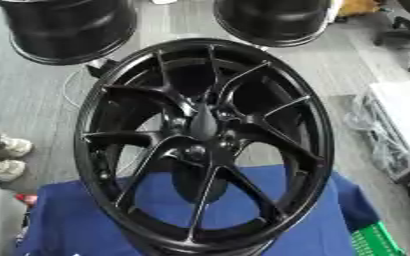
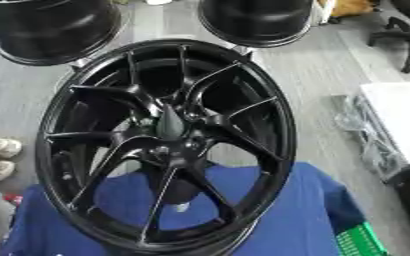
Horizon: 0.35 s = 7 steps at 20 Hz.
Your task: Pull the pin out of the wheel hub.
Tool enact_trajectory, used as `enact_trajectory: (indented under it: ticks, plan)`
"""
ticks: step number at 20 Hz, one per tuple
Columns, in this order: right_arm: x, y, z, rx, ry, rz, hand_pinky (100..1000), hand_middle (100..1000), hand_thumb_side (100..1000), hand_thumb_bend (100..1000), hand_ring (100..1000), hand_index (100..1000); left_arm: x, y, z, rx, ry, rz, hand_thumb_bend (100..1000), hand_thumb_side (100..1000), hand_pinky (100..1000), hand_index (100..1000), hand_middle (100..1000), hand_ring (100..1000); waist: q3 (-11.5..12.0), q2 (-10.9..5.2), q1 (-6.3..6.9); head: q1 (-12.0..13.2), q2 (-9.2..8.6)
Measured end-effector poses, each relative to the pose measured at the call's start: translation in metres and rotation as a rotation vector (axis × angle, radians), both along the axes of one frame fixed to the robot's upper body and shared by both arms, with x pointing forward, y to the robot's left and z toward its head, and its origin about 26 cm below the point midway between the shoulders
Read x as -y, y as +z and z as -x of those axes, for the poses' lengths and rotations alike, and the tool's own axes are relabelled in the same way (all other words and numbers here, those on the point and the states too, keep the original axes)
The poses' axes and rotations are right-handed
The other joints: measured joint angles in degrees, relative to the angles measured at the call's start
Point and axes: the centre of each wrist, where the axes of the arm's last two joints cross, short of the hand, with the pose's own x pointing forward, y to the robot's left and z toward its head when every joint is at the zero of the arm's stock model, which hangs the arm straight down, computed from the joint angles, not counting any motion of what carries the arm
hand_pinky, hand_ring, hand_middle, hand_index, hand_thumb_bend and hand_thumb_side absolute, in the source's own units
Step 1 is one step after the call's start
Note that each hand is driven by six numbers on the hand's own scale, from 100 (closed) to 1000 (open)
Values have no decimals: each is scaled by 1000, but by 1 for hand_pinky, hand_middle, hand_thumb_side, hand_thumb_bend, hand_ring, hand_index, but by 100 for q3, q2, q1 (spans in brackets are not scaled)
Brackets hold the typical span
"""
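Left eye view: we find the wheel [image 1: 204, 145] upright on blue cloth [image 1: 86, 225], a dark pin [image 1: 203, 121] at its hub. No hands show, so fingers unjudgeable. Risk: an off-axis pull tips the wheel.

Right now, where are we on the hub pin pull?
Done: no pin shows lying outside the wheel. A dark tapered piece, likely the pin, stands in the centre of the wheel hub.
In hand: nothing; neither hand is in view.
Left: drawing that piece out, if it is the pin.
The wheel sits on a blue cloth.
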Motion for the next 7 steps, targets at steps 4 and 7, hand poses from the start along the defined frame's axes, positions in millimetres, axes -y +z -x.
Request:
enact_trajectory:
  ticks: [4,7]
  plan:
    - [-35,35,-38,196,109,84,561,790,870,100,561,794,0,0,0,0,1,1,365,764,685,689,626,683,-37,0,22,47,-62]
    - [-77,69,-67,364,220,121,558,781,909,100,559,787,1,0,0,2,0,6,366,764,686,688,633,695,-39,0,38,75,-67]
